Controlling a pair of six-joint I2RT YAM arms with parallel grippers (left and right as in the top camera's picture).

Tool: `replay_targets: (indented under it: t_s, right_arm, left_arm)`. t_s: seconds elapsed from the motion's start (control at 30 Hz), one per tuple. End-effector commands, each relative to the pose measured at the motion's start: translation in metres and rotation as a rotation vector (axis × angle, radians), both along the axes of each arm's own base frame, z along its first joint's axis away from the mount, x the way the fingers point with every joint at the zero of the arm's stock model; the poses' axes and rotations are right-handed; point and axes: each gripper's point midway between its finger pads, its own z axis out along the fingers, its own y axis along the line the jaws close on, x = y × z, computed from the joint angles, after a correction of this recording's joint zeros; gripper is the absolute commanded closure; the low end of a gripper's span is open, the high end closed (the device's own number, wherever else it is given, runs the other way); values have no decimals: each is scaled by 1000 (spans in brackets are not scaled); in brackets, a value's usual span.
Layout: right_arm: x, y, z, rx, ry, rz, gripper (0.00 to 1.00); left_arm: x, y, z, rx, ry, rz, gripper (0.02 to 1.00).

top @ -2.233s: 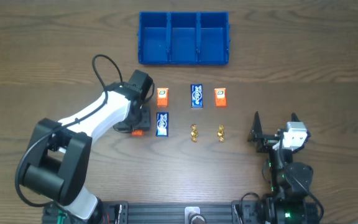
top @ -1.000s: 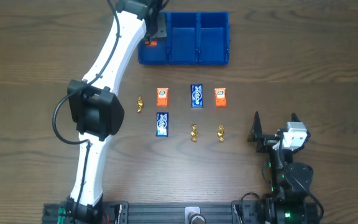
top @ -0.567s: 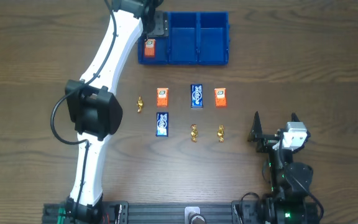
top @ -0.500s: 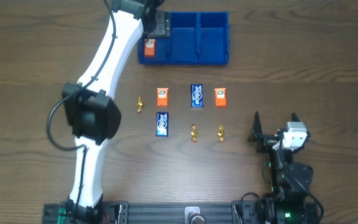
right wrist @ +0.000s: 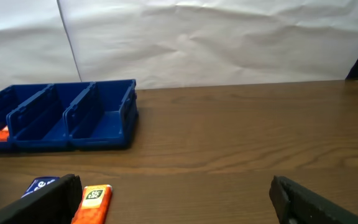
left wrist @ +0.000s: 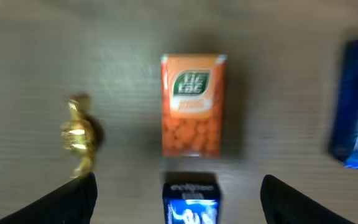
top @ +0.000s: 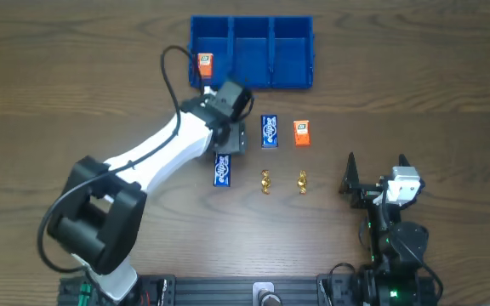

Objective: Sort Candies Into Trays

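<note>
The blue three-compartment tray (top: 251, 78) stands at the back, with one orange candy box (top: 204, 64) in its left compartment. My left gripper (top: 230, 140) hangs open, with nothing in it, above another orange box (left wrist: 192, 102); its fingers straddle that box. A gold-wrapped candy (left wrist: 79, 137) lies to one side of it and a blue candy pack (left wrist: 191, 199) just before it. Also on the table are a second blue pack (top: 269, 130), a third orange box (top: 301, 133) and two gold candies (top: 265, 180) (top: 302, 180). My right gripper (top: 373, 174) stands open at the right.
The tray's middle compartment (top: 250, 51) and right compartment (top: 292, 51) hold nothing. From the right wrist the tray (right wrist: 67, 118) sits far off, before a white backdrop (right wrist: 216, 43), with bare wood to its right.
My left arm let the orange box go in the tray's left compartment. It has pulled back toward the table's middle and now hangs open over another orange box. The right arm has not moved.
</note>
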Motion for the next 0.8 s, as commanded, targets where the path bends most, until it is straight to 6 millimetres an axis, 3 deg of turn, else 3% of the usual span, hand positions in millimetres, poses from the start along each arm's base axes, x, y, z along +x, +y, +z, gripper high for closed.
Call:
replay_targets:
  t_s: [0.03, 0.37, 0.6, 0.8]
  right_arm:
    - [0, -1, -1, -12, 3, -3, 3]
    - [0, -1, -1, -12, 3, -3, 3]
    - [0, -1, -1, -12, 3, -3, 3]
    - [0, -1, -1, -12, 3, -3, 3]
  left_arm:
    - [1, -7, -16, -33, 10, 17, 180]
    - [16, -9, -39, -52, 6, 35, 200]
    - [18, -4, -42, -57, 16, 50, 406]
    - [20, -7, -50, -75, 29, 51, 428]
